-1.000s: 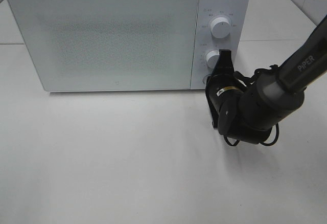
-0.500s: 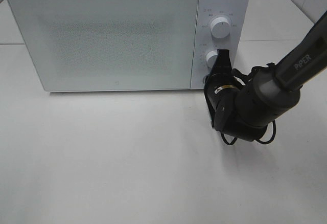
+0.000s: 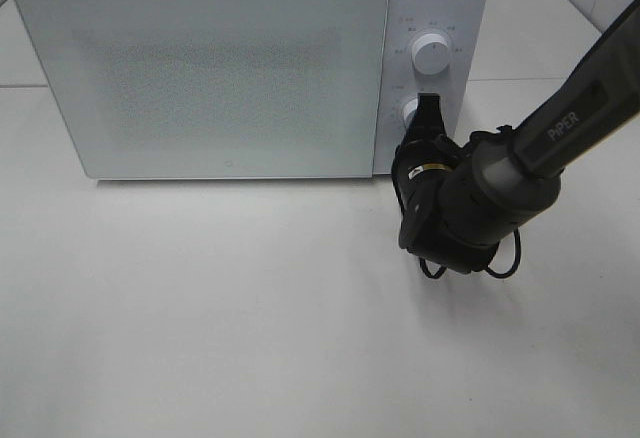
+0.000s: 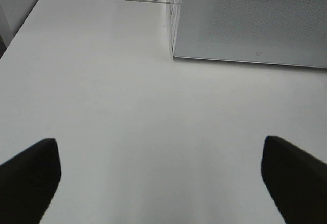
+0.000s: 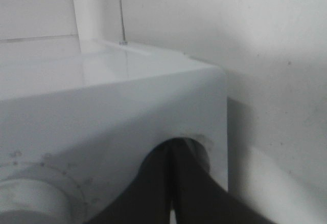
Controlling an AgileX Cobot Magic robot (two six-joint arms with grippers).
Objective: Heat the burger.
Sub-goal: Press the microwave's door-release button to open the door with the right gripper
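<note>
Exterior high view: a white table (image 3: 200, 348) carries a white microwave (image 3: 200, 68), door closed. The right arm (image 3: 500, 193), lettered "PiPER" (image 3: 566, 123), slants in from the right and bends at the wrist. Its right gripper (image 3: 428, 108) is clenched on nothing, tips at the control panel by the lower dial (image 3: 408, 111). The left gripper (image 4: 162, 170) hangs released over the table (wrist view only). The burger shows nowhere, so I cannot tell where it is.

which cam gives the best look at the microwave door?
Exterior high: the whole door shows edge to edge, shut. Left wrist catches only one corner of the door. Right wrist shows the microwave at its knob end, behind the shut right pincer, and no door.
</note>
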